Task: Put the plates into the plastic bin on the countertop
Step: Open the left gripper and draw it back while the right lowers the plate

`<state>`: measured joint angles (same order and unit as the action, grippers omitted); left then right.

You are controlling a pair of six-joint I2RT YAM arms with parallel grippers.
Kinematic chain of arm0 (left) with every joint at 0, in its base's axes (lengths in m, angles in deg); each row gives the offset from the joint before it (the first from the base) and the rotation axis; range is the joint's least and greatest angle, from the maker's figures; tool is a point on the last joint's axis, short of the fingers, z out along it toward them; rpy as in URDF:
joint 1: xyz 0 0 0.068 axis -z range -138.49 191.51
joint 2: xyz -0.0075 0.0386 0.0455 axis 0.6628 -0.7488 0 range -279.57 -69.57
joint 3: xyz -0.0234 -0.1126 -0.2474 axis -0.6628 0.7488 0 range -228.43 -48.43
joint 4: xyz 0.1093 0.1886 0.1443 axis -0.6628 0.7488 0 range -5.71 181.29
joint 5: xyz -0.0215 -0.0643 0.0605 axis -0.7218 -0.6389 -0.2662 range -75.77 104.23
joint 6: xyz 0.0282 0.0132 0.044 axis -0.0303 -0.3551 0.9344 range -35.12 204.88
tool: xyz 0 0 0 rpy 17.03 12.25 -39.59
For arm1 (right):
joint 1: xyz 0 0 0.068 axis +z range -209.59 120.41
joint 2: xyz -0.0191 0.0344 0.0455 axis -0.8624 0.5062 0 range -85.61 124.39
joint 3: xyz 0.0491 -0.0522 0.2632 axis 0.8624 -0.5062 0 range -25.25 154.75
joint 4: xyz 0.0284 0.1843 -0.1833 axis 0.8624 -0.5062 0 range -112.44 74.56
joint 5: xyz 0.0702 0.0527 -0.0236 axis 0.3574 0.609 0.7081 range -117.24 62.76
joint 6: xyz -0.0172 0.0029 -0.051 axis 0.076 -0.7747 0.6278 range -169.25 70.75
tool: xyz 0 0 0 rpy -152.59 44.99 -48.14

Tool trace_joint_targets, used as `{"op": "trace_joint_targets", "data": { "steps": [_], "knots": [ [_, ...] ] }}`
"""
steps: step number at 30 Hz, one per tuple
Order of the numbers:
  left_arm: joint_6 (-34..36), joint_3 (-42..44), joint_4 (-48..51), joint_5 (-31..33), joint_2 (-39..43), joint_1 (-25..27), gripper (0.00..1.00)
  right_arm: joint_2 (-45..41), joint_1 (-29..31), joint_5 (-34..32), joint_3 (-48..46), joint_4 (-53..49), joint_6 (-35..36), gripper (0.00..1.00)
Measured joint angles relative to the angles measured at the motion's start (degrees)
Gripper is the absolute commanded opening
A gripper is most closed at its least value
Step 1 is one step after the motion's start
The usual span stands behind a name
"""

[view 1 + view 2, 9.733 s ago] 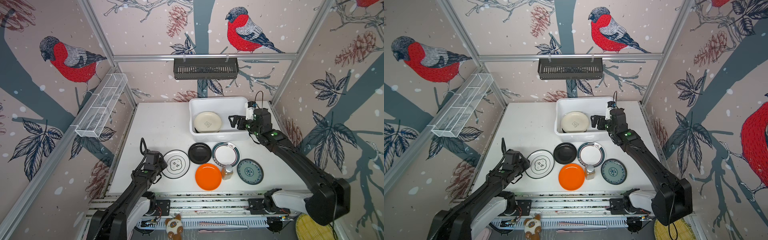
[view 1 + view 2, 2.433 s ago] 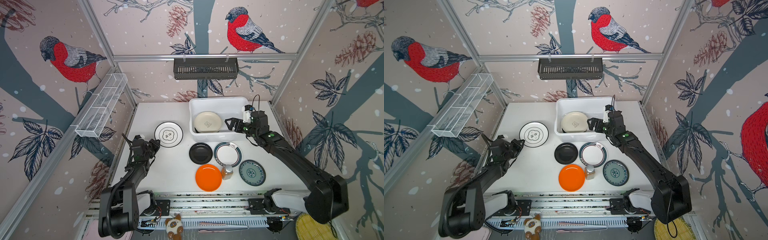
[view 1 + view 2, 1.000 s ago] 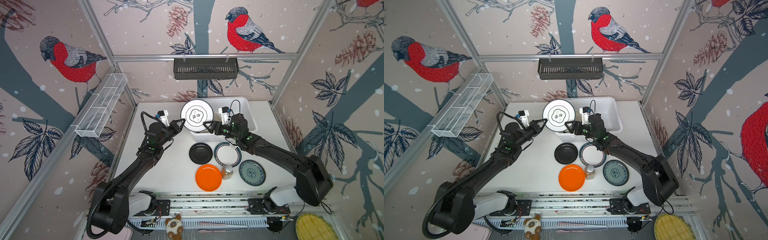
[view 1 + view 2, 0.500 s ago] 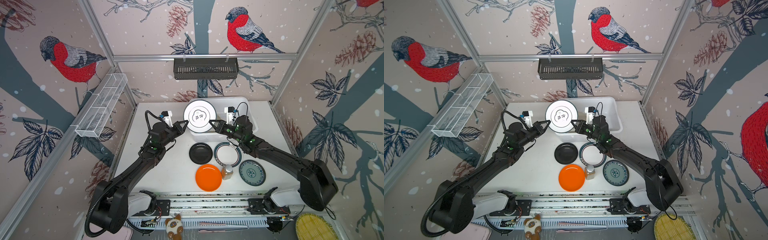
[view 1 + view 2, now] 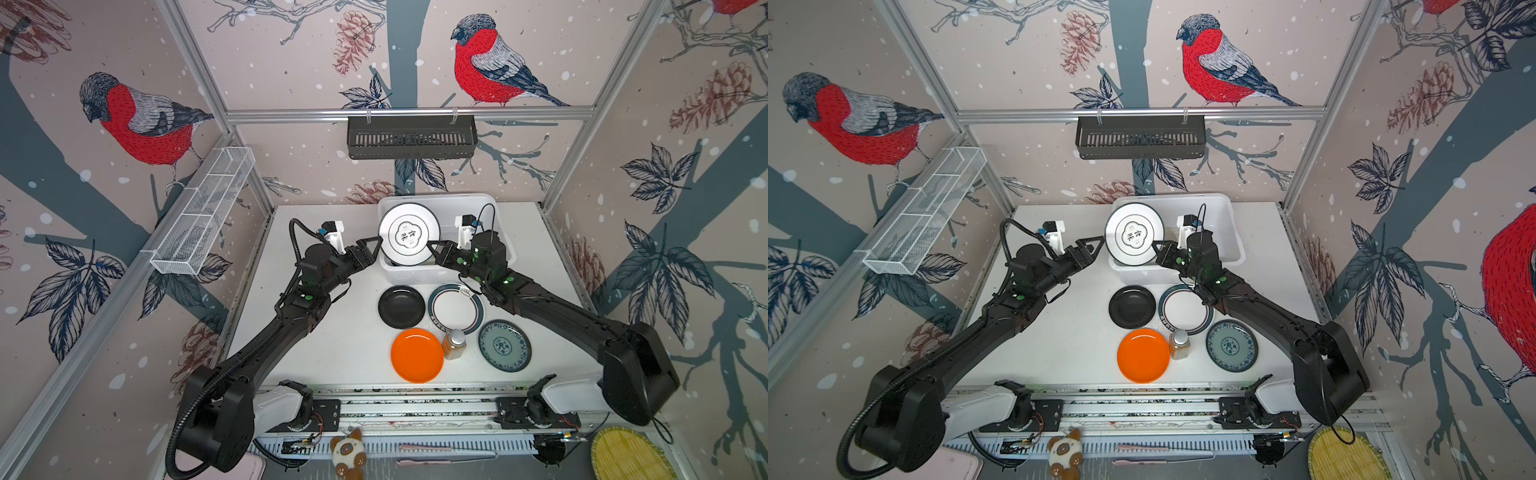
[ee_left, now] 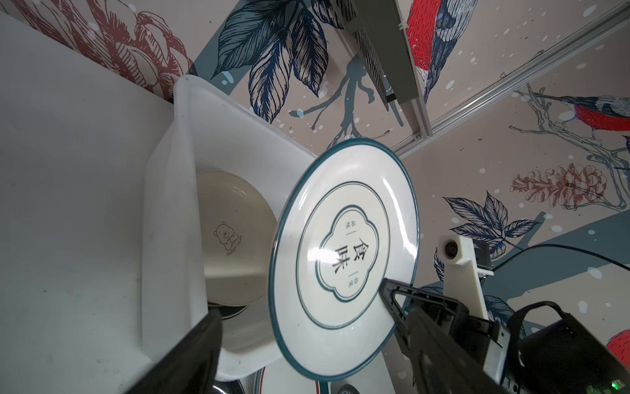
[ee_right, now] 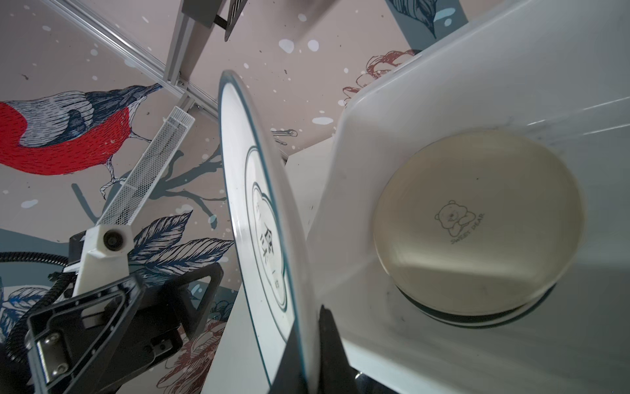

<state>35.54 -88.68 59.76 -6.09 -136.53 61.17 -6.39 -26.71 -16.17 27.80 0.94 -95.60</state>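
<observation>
**Emblem plate hangs over the bin on a one-sided pinch**

Nearest us, four plates wait flat on the countertop. The orange plate and the blue-green patterned plate sit either side of an amber bottle. Just behind them are the black plate and the teal-rimmed plate. None of the four is in the tub yet, so by my count the job is well short of finished.

Further in, both arms stretch long and low from their near bases. They converge like a pair of tongs on the emblem plate. The left gripper stands with its jaws spread wide just beside the plate's left edge, gripping nothing. Whether a fingertip brushes the rim, I can't tell. The right gripper does all the carrying, jaws pressed together on the plate's right rim. The right wrist view shows that rim sandwiched between them.

That grip explains the pose. The plate is raised, face up to the top cameras, above the near-left part of the plastic bin. That's high enough to clear the flared wall.

Farthest back, down on the bin floor, the cream plate tops a small stack. That looks like the landing spot. An edge pinch on a wide plate invites sagging, so I'd lower it gently.
</observation>
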Motion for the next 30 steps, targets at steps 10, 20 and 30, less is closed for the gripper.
{"op": "trace_joint_targets", "data": {
  "steps": [10,20,30],
  "knots": [
    [1.73,2.56,-0.13,2.27,1.38,0.04,0.97,7.1,-5.75,-2.93,10.91,-9.99,4.63,0.0],
    [1.27,4.17,-0.92,1.9,0.5,0.04,0.97,15.34,-9.68,0.0,21.09,-20.65,9.03,0.0],
    [1.29,4.63,-0.5,2.47,3.72,0.04,0.97,25.2,-10.54,2.95,28.76,-25.83,11.85,0.0]
  ]
}}
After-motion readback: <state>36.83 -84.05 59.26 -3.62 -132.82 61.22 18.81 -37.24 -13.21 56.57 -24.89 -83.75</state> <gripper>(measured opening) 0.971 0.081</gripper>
